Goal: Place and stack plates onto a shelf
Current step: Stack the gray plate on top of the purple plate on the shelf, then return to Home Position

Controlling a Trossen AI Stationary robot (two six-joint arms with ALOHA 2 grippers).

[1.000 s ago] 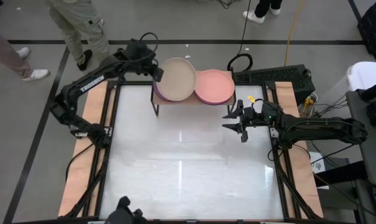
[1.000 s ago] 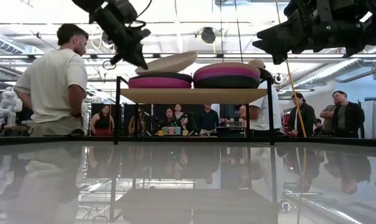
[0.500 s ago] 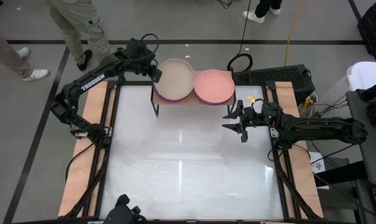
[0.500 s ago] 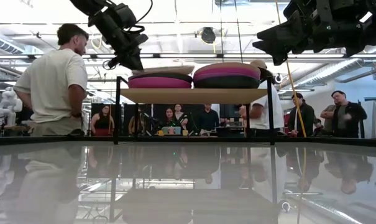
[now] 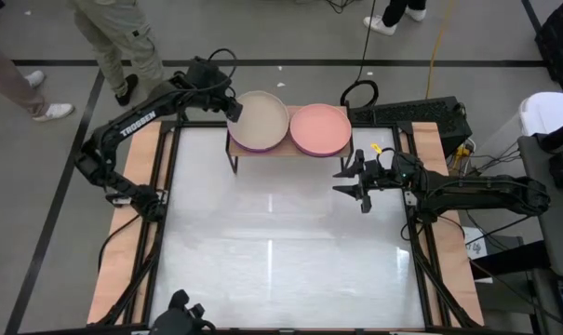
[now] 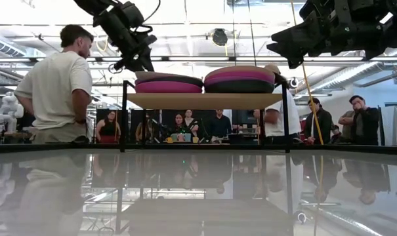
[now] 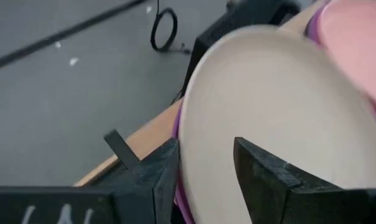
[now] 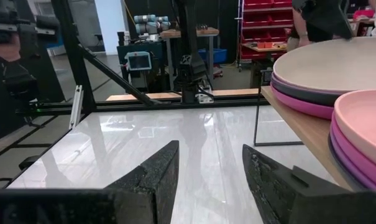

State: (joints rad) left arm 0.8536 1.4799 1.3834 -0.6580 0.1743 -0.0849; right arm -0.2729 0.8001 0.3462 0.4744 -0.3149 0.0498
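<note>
plates (image 5: 259, 121) in two stacks, apparently level, on shelf (image 6: 205, 100)

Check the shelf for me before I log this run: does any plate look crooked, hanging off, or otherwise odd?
Nothing stands out. The beige plate lies flat on the left stack and the salmon pink plate on the right, both level on the shelf. The left end effector sits at the beige plate's rim.

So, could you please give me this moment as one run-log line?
left gripper: open at beige plate rim | beige plate: flat atop left stack on shelf | right gripper: open, beside shelf, empty
</note>
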